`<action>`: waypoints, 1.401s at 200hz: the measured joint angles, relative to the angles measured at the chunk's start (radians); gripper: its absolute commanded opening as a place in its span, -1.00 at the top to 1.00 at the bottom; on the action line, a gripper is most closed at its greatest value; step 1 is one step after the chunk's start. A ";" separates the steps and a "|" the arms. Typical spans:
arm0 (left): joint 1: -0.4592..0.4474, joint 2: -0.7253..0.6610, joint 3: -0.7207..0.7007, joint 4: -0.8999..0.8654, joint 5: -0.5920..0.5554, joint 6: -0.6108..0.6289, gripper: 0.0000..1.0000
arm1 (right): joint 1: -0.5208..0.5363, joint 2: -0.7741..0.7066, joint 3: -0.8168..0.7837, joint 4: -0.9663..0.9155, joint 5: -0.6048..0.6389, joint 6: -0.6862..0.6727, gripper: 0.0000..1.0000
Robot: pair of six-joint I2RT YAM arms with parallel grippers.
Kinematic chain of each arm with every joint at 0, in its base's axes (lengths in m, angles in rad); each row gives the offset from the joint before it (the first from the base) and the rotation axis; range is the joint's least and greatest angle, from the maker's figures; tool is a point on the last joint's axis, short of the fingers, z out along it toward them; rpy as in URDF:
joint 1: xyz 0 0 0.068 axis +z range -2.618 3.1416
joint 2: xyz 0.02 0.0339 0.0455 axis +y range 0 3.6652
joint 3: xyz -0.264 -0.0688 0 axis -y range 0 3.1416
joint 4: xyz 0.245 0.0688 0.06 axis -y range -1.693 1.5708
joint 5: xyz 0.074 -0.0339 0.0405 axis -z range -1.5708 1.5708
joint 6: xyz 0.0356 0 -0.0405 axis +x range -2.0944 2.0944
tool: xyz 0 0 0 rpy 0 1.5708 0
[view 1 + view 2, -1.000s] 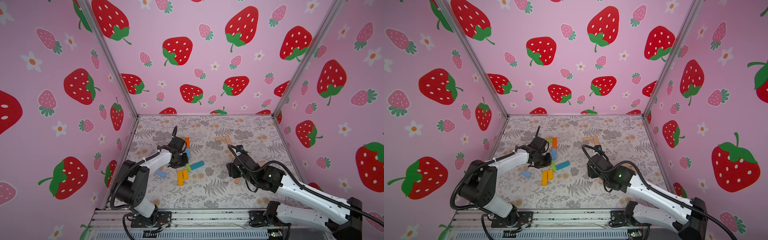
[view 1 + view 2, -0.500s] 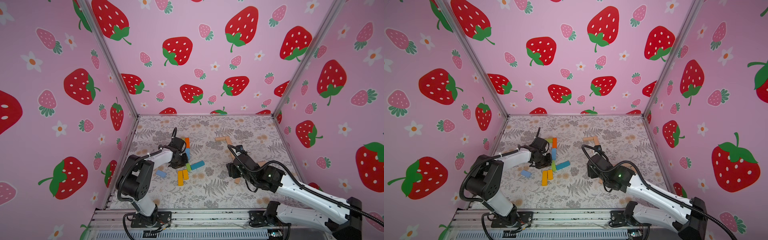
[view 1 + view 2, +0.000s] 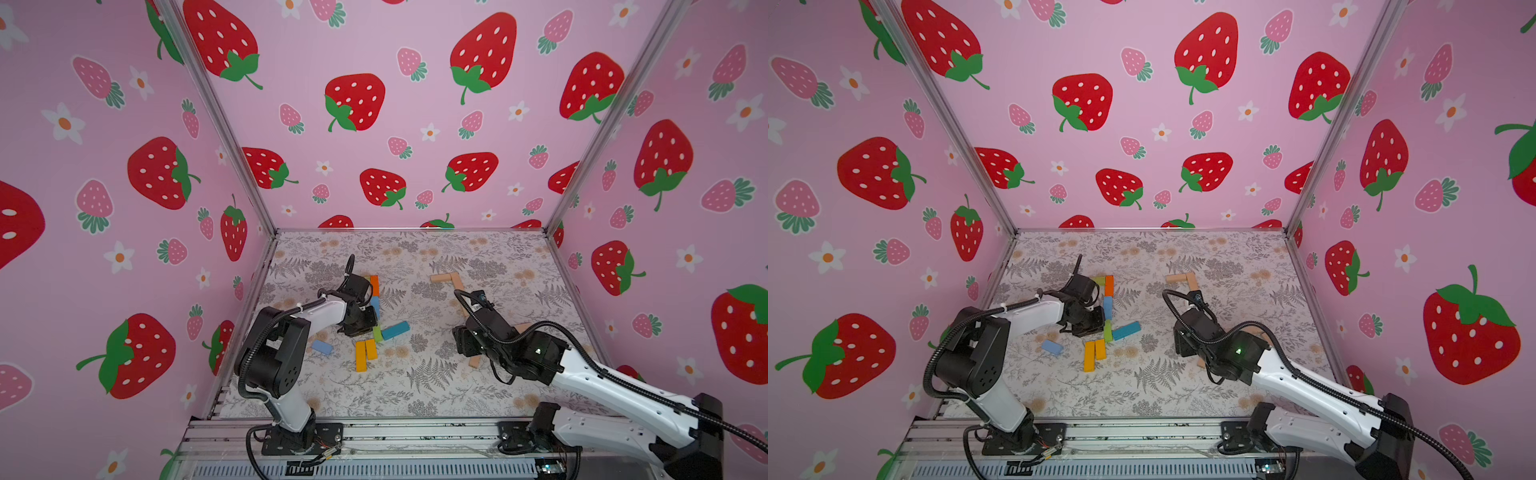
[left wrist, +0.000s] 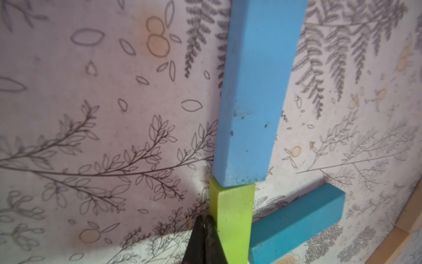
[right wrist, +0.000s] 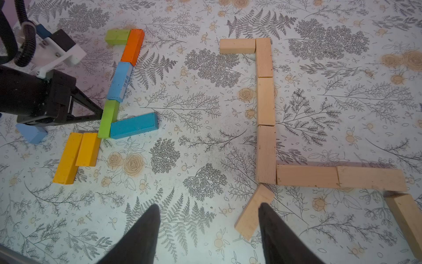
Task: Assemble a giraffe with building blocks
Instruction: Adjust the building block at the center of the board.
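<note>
Blocks (image 3: 395, 330) of wood: lie flat as small rectangular bars in two groups on the floral-patterned surface (image 3: 415, 374).

Left group, painted: starts at the far end with a short green bar (image 5: 117, 36) and an orange bar (image 5: 133, 46), runs nearer through a light blue bar (image 5: 120, 82) and a lime green bar (image 5: 109, 118), and branches right with a teal bar (image 5: 134, 125). Ends nearest with two yellow bars (image 5: 89, 149) side by side. Leaves a pale blue bar (image 3: 322, 347) apart, further left.

Right group, plain tan bars (image 5: 266, 100): runs end to end in a stepped line, with one slanted tan bar (image 5: 253, 212) at a near corner.

Left end effector (image 4: 204, 240): sits pinched fully closed, carries nothing, and rests its tips against the lime green bar's left side.

Right end effector (image 5: 208, 205): stands partway spread and grips nothing. Holds both fingertips well above the slanted tan bar. Neither fingertip touches the bar.
</note>
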 measured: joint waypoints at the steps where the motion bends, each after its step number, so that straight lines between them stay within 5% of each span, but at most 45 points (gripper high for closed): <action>1: 0.000 0.000 0.000 0.000 0.000 0.000 0.85 | 0.000 0.000 0.000 0.000 0.000 0.000 -0.38; 41: 0.000 -0.051 0.000 -0.037 -0.003 0.000 0.73 | 0.000 0.064 0.002 0.042 -0.034 0.000 -0.38; 179: 0.026 -0.635 0.009 -0.346 -0.049 0.026 0.63 | -0.149 0.814 0.299 0.390 -0.462 0.043 -0.40; 280: 0.058 -0.722 0.009 -0.439 -0.050 0.038 0.62 | -0.128 0.881 0.314 0.465 -0.520 0.088 -0.39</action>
